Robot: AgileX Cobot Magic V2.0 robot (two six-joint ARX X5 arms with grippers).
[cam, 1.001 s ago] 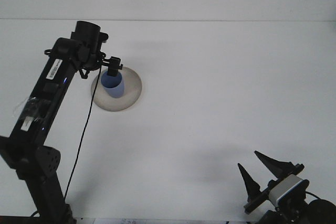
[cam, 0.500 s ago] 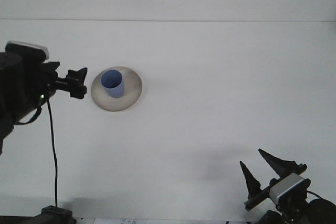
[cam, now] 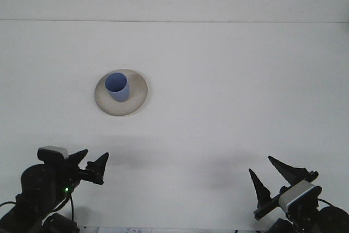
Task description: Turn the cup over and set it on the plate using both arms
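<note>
A blue cup stands upright, mouth up, on a round beige plate at the left middle of the white table. My left gripper is at the front left, far from the plate, its black fingers spread open and holding nothing. At the front right my right gripper is also open and empty, its two pointed fingers wide apart. Neither gripper touches the cup.
The white table spreads out around the plate; its back edge runs along the top of the view. The arm bases sit at the bottom corners.
My left gripper let go of the cup on the plate, pulled away to the left, then moved to the front left. The cup stays upright on the plate. The right arm barely moved.
</note>
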